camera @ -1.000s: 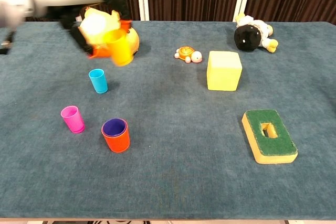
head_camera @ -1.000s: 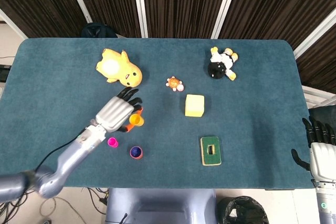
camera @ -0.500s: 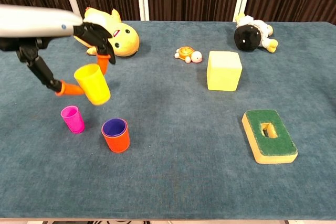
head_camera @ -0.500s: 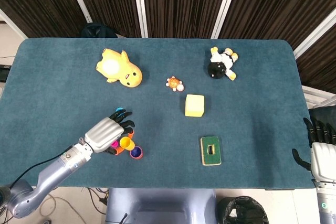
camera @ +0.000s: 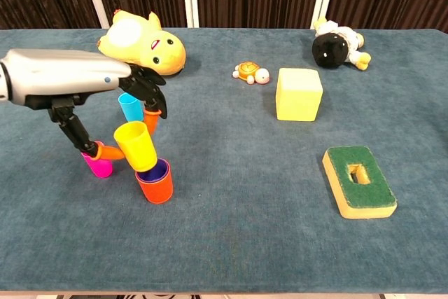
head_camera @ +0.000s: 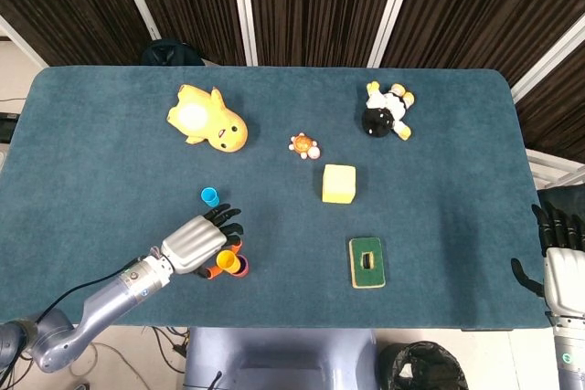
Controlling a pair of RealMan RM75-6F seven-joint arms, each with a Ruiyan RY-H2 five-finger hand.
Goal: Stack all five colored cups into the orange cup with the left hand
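Covering the table [camera: 280,243] is blue felt; dark slatted panels run along the top of frame. Left hand [camera: 105,113] pinches the yellow cup [camera: 135,145], tilted above the orange cup [camera: 155,185] at lower left. Right hand [head_camera: 559,248], lower right edge, hangs with fingers apart, holding nothing.

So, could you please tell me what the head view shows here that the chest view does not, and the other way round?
Only the head view shows the right hand, idle off the table's right edge. Only the chest view shows the small pink plastic cup; both show the purple cup nested in the orange cup. Both show the left hand holding the tilted yellow plastic cup at the orange cup, plus the small blue cup.
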